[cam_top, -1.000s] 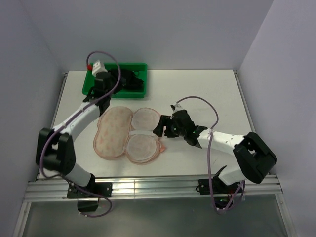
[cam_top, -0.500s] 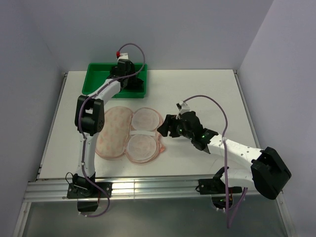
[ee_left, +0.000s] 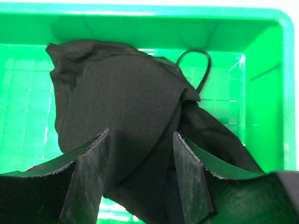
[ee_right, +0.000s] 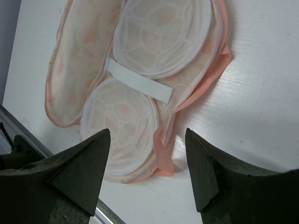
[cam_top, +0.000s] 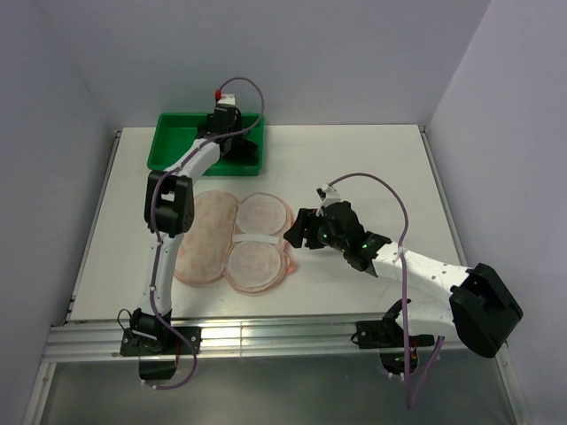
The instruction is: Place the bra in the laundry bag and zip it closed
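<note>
A small black fabric bra (ee_left: 126, 107) with thin straps lies bunched in a shallow green plastic tray (ee_left: 140, 11), which sits at the far left corner of the white table (cam_top: 372, 168). It is crumpled into a soft heap. One rounded cup faces up, dark folds trail toward the tray's right wall, and a thin strap (ee_left: 198, 58) loops up toward the back wall.

The left gripper (ee_left: 140, 135) reaches into the tray, jaws apart, straddling the raised cup. The cloth fills the gap between the fingers, but they do not look pressed in on it. The cup is the highest and fullest part of the heap, so closing there would probably gather enough cloth to lift the whole garment.

The peanut-shaped pale pink fabric laundry bag (cam_top: 208, 235), printed with small orange marks, lies unzipped and spread flat. It sits toward the near edge of the table, left of centre. Its two round mesh-lined hollows face up, and a white elastic band (ee_right: 138, 80) crosses between them. Lying open like this, it is ready to take the bra from above.

The right gripper (ee_right: 147, 135) hovers just beside the bag's right edge, jaws partly open and holding nothing. It seems placed there to steady the bag or fold its lid over once the bra arrives. The bra is not yet in the bag, and the zipper is undone.
</note>
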Controlling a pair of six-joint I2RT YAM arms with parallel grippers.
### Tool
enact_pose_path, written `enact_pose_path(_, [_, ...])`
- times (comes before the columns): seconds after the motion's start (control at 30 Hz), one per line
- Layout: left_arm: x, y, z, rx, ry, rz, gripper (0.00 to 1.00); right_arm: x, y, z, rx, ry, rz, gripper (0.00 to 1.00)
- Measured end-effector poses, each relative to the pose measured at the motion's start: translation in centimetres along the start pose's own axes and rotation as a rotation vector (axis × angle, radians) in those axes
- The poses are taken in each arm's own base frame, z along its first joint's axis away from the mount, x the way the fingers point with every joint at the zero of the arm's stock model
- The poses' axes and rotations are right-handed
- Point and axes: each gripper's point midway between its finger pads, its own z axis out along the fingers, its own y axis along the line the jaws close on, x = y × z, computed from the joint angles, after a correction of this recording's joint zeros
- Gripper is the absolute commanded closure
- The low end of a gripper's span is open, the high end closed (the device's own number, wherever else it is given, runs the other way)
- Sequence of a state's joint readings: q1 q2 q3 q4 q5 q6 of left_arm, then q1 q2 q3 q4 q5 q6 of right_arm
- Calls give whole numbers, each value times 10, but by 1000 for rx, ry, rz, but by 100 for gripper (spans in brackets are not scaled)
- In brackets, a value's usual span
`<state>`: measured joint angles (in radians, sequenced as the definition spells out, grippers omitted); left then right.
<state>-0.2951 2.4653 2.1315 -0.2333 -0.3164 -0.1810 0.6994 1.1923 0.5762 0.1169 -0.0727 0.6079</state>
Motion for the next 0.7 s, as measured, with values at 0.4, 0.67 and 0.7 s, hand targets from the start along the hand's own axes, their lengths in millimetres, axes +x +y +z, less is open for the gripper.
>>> enact_pose_path(0.4, [16, 10, 17, -11, 27, -2, 98, -10, 8, 2, -15, -10, -5, 28])
enact_pose_path(0.67, [-11, 10, 7, -6, -44, -30, 100, -4, 7, 13, -22, 12, 0, 29])
enact_pose_path(0.7, [-17, 11, 1, -3, -52, -37, 100, -5, 8, 14, -24, 9, 0, 29])
